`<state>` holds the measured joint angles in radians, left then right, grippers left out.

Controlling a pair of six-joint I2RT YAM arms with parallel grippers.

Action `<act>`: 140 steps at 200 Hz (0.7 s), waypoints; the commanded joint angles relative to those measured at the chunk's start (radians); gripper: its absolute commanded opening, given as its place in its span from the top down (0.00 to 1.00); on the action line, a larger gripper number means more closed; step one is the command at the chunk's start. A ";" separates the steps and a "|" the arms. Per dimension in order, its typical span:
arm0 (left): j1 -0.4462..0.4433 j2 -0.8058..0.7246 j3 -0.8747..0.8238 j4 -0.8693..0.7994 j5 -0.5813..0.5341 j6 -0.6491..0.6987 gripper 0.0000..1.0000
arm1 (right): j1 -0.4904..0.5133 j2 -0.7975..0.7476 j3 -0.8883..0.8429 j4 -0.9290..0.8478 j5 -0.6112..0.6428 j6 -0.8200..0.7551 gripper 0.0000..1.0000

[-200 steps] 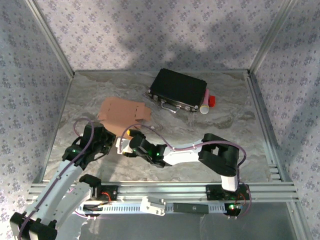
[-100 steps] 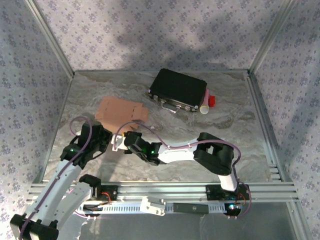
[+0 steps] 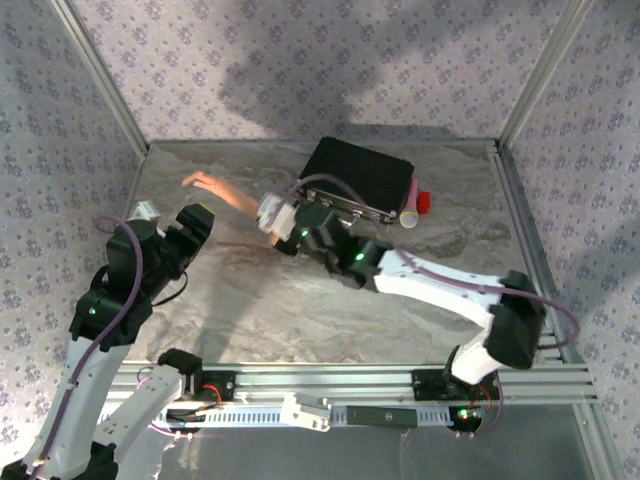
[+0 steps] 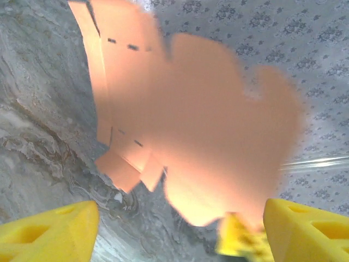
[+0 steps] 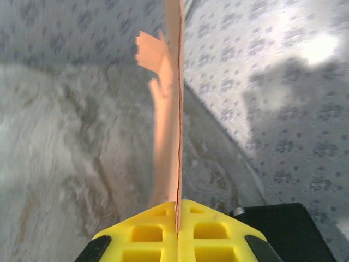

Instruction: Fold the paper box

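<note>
The paper box is a flat salmon-pink die-cut sheet (image 3: 222,193), lifted off the table and standing nearly on edge. My right gripper (image 3: 272,214) is shut on its near edge. In the right wrist view the yellow fingers (image 5: 152,232) pinch the sheet (image 5: 173,109), which rises straight up from them. My left gripper (image 3: 198,222) is open, left of the sheet and apart from it. In the left wrist view its yellow fingers (image 4: 52,229) stand wide apart below the blurred sheet (image 4: 196,125), with nothing between them.
A black hard case (image 3: 358,178) with metal latches lies at the back, just behind my right gripper; its corner (image 5: 283,226) sits beside the right fingers. A pink tube with a whitish end and a separate red thing lie at the case's right end. Patterned walls enclose the marble table (image 3: 330,300).
My right gripper shut on the sheet and carried it up and back toward the black case. My left gripper opened, let go and drew away to the left.
</note>
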<state>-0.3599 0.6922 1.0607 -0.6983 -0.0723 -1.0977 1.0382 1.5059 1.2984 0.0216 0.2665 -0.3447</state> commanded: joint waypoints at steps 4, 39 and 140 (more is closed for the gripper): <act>0.005 -0.005 -0.054 0.071 -0.011 0.074 0.26 | -0.073 -0.102 0.088 -0.211 -0.183 0.216 1.00; 0.005 -0.026 -0.161 0.111 -0.024 0.090 0.33 | -0.210 -0.138 0.186 -0.443 -0.309 0.462 1.00; 0.039 0.304 -0.409 0.559 0.262 0.172 0.46 | -0.822 0.049 -0.048 -0.426 -0.672 0.702 1.00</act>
<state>-0.3271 0.8890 0.6563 -0.3405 0.0708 -0.9680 0.2893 1.4963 1.2442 -0.3885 -0.3134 0.3019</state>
